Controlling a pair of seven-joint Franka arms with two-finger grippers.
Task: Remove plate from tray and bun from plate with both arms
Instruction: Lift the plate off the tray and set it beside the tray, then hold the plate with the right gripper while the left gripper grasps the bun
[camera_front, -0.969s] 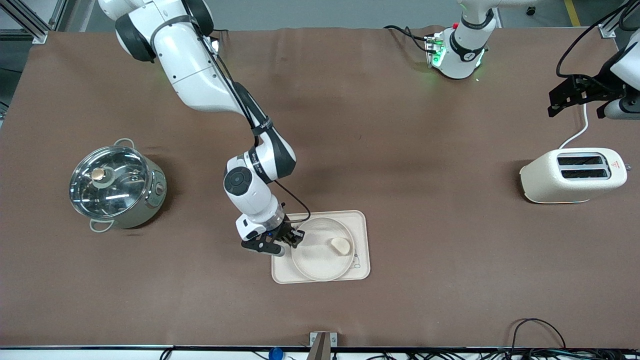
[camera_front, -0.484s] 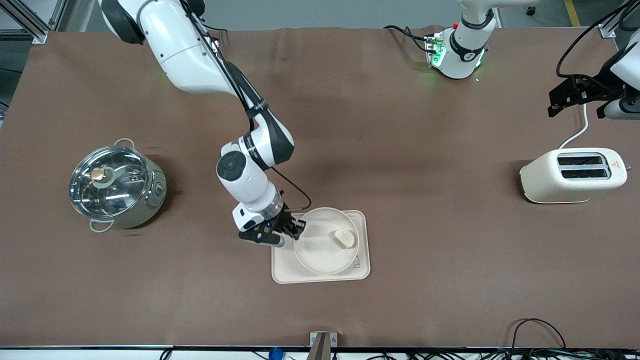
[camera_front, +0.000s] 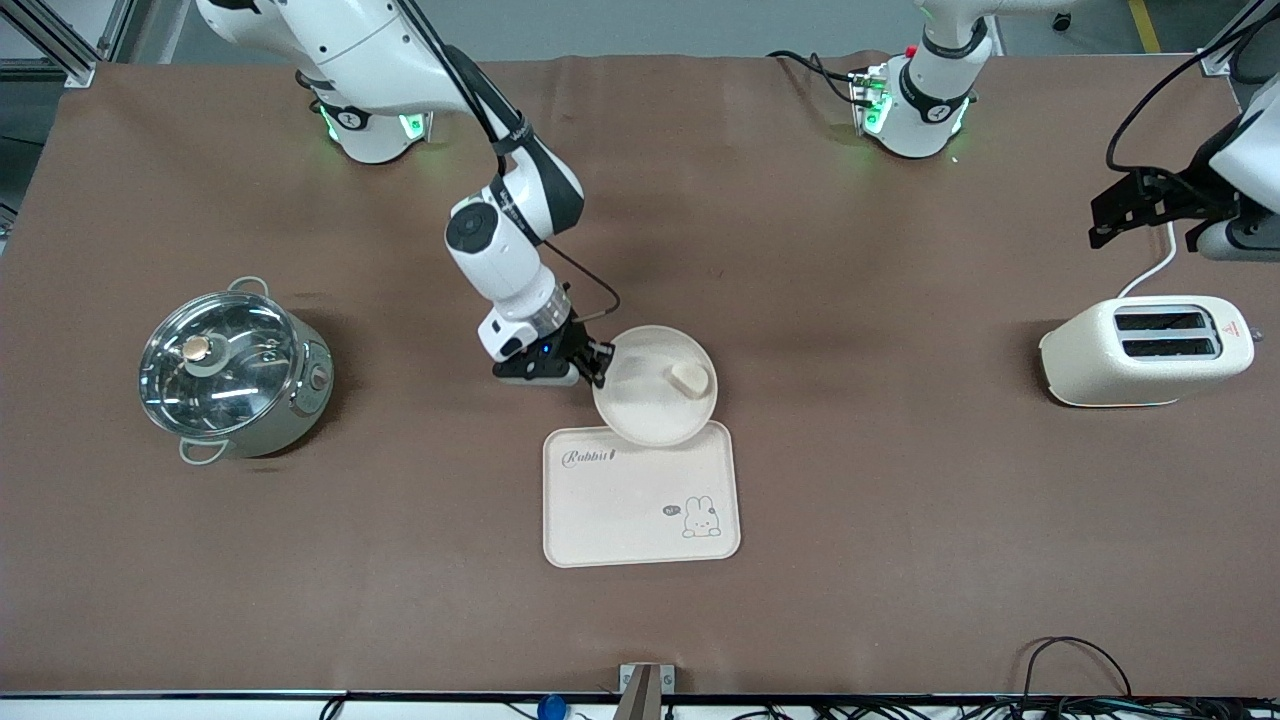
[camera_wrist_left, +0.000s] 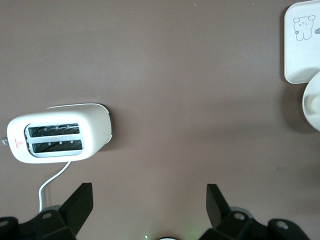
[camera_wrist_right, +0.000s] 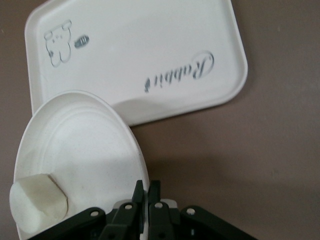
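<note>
My right gripper (camera_front: 598, 366) is shut on the rim of the round cream plate (camera_front: 640, 405). The plate hangs in the air, tilted a little, over the rabbit tray's (camera_front: 620, 500) edge nearest the robots' bases. The small pale bun (camera_front: 690, 378) rests on the plate. In the right wrist view the fingers pinch the plate (camera_wrist_right: 75, 145) rim at my right gripper (camera_wrist_right: 148, 189), with the bun (camera_wrist_right: 37, 200) beside them and the tray (camera_wrist_right: 140, 55) below. My left gripper (camera_front: 1140, 205) waits open and empty in the air over the table by the toaster; its own view shows the left gripper (camera_wrist_left: 150, 200) spread wide.
A steel pot with a glass lid (camera_front: 232, 372) stands toward the right arm's end of the table. A cream toaster (camera_front: 1145, 350) with a white cord stands toward the left arm's end, also visible as the toaster (camera_wrist_left: 60, 137). Cables lie along the table's front edge.
The right gripper has lifted the plate with the bun off the tray and carried it toward the robots' bases, uncovering the rabbit drawing. The left arm has barely moved.
</note>
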